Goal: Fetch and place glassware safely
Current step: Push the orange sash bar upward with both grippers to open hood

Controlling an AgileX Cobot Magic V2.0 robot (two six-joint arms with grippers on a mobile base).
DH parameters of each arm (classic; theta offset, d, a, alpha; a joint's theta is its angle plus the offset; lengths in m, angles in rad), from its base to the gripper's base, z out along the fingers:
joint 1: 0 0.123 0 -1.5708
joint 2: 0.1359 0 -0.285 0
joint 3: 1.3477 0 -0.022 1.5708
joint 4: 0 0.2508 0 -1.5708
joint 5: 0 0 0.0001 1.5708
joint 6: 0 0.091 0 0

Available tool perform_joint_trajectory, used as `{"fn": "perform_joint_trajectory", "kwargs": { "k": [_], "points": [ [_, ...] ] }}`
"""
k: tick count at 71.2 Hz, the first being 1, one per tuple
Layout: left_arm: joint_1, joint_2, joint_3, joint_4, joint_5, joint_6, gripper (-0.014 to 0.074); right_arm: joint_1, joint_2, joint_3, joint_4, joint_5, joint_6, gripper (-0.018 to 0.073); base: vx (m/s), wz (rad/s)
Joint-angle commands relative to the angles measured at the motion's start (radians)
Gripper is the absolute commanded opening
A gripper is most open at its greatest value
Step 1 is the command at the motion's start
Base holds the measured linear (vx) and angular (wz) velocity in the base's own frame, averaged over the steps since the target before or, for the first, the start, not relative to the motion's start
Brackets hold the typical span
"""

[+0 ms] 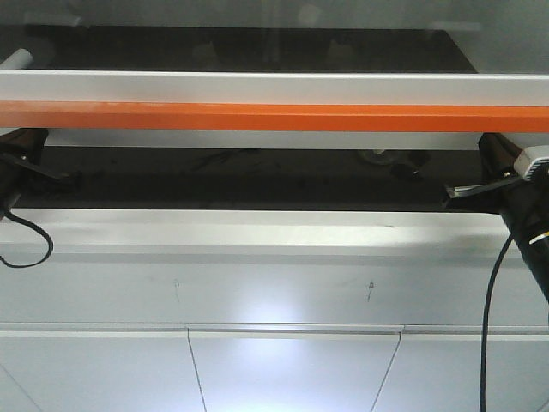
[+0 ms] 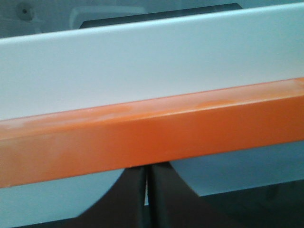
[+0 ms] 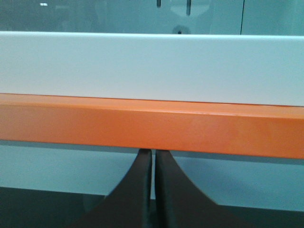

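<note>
Fingers of L gripper [image 2: 146,178] & R gripper [image 3: 153,161] closed together, nothing betw them. Both sit just under orange bar [image 1: 274,117], w/ white panel [image 1: 274,87] above.

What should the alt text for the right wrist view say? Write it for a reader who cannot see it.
The right gripper, its two dark fingers closed together, points at a horizontal orange bar that spans the frame, with a white band directly above it.
</note>
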Motion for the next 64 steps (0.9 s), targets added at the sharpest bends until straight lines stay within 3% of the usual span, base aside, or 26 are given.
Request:
{"fn": "perform_joint_trajectory", "kwargs": {
  "k": [1, 64],
  "points": [
    [0.001, -0.071, -0.074, -0.001, -0.16, -0.005, -0.0001, -0.005, -0.055, -0.056, -0.014, -0.204, 0.001, -0.0003, 0.0, 0.0],
    [0.0, -0.209, -0.096, -0.001, -0.035, -0.008, -0.0001, -0.005, -0.201, -0.099, -0.049, -0.068, 0.015, -0.0003, 0.0, 0.0]
  ]
}}
